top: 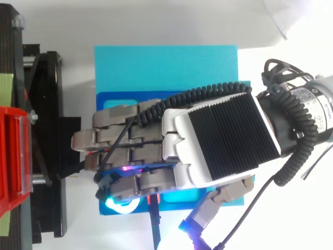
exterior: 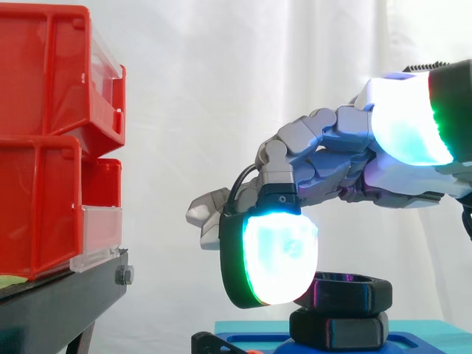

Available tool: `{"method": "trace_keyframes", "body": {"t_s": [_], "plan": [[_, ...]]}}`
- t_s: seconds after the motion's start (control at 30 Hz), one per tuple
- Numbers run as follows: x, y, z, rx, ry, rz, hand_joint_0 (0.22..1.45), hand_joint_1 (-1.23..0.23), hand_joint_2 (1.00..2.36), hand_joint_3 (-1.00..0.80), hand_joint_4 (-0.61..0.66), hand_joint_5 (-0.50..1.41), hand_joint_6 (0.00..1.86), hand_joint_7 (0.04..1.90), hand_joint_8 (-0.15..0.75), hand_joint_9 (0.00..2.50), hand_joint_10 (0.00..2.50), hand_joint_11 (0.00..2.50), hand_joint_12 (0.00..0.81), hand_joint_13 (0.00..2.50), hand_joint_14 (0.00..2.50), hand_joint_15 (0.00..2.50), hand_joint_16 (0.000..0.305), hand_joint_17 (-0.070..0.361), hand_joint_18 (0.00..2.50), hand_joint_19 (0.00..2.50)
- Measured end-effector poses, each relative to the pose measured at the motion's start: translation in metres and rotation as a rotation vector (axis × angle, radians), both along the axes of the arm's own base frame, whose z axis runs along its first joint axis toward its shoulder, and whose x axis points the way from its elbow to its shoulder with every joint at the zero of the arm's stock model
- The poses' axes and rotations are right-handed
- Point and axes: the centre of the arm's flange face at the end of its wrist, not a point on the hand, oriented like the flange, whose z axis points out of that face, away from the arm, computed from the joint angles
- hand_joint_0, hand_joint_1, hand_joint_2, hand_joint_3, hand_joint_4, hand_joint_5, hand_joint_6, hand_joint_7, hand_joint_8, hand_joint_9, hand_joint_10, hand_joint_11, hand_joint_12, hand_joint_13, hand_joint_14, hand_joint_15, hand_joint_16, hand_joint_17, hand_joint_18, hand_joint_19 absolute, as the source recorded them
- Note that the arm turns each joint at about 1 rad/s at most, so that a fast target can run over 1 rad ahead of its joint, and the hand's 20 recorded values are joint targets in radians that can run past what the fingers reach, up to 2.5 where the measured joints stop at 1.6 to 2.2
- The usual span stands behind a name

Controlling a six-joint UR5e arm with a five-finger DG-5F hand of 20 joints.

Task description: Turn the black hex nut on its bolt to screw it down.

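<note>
The black hex nut [exterior: 350, 293] lies flat with its bore axis upright and its broad faces level. One flat side faces the side camera, and its top carries a faint magenta sheen. It sits directly on a second black hex piece [exterior: 339, 330] of the same shape, so there are two in the stack, and the upper one is shifted slightly to the right. The bolt itself is hidden inside them.

Under the nut, below the stack, is one blue plate [exterior: 258, 341]. The plate rests on one cyan board [top: 166, 67], which lies on the white desk [top: 156, 21].

One hand [top: 218, 135] reaches in from the right of the nut and covers it from above in the top view. Its fingers [exterior: 276, 254] are curled down over the nut. One cyan-white pad hangs at the nut's height and overlaps its left end in the side view, so the hand appears closed on the nut. The contact on the far side is hidden. Another glowing pad [exterior: 409, 122] stands above and to the right of the nut, well clear of it.

Far to the left of the nut, two red bins are stacked, the upper [exterior: 44, 81] on the lower [exterior: 37, 214]. Both stand on one black stand [exterior: 59, 302]. A white curtain [exterior: 221, 88] hangs behind the nut.
</note>
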Motion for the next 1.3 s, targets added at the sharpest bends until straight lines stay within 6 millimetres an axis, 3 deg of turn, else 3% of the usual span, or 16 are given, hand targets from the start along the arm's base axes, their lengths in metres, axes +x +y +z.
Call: {"method": "trace_keyframes", "body": {"t_s": [1.3], "plan": [[-0.004, -0.011, -0.005, -0.003, 0.041, -0.017, 0.46, -0.19, 1.00, -0.50, 0.27, -0.21, 0.77, 0.95, 0.288, 0.52, 0.01, 0.34, 0.333, 0.35, 0.00, 0.03, 0.053, 0.119, 0.33, 0.21]]}}
